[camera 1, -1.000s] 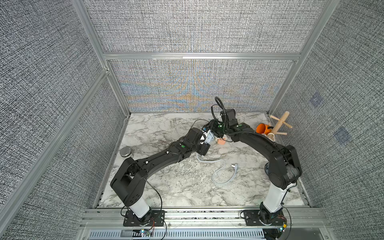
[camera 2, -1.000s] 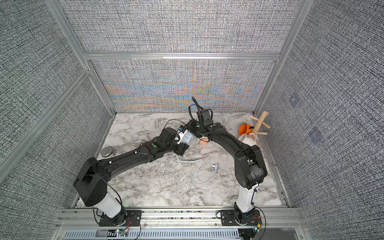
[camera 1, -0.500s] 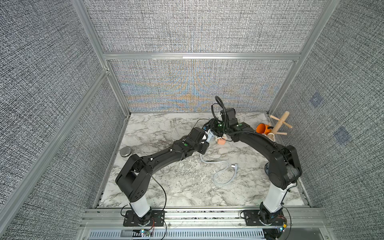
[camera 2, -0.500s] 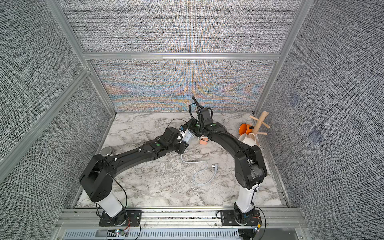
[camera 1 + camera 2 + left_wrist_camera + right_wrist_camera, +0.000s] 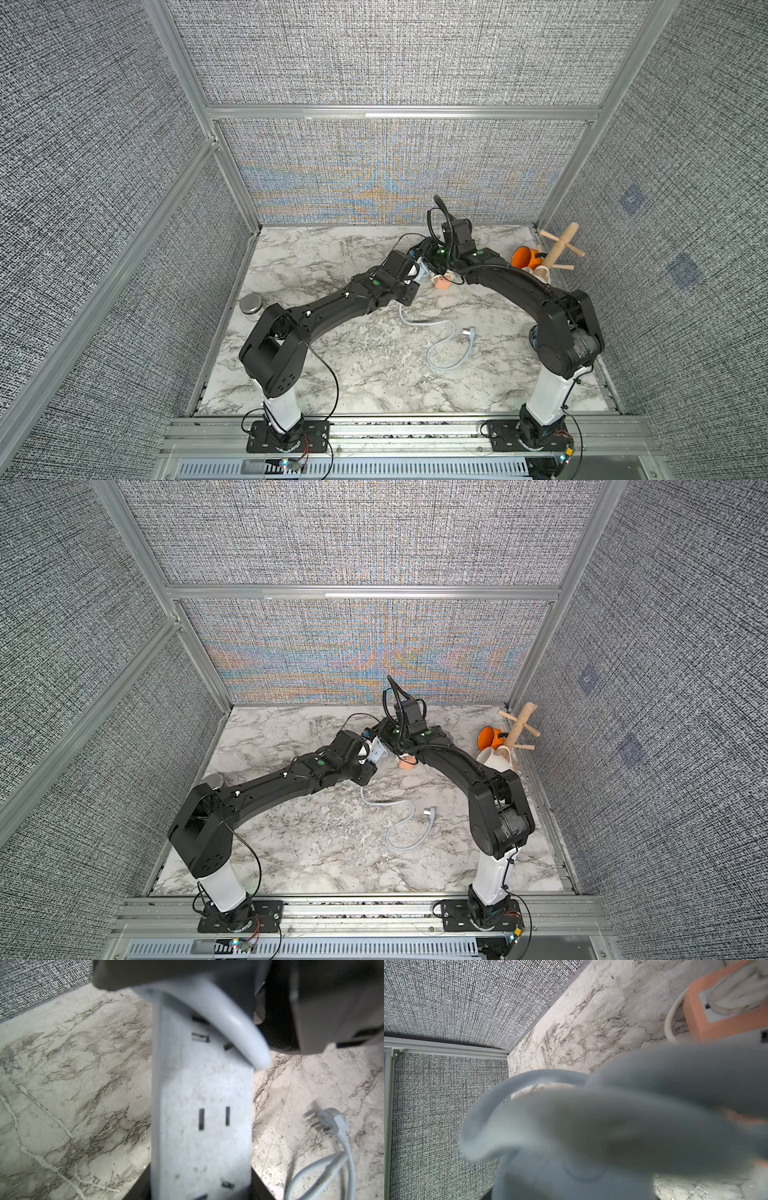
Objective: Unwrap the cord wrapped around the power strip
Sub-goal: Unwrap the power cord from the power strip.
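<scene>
Both left jaws flank the power strip (image 5: pixel 199 1088) — cord (image 5: pixel 234 1028) crosses it beyond.

White power strip (image 5: pixel 199 1105), speckled, perhaps with grime; pale blue-grey cord (image 5: pixel 234 1028). Desk (image 5: pixel 332 374) white marble veined grey-brown. Orange mug (image 5: pixel 523 257), peach block (image 5: pixel 441 282), tan wooden stand (image 5: pixel 557 249), black arms (image 5: pixel 332 303), grey woven walls (image 5: pixel 374 62).

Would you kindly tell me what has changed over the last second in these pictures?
The left gripper edged toward the back wall and closed around the power strip. The right gripper and the plug on the table stayed put; the loose cord shifted a little to the right near the left gripper.
</scene>
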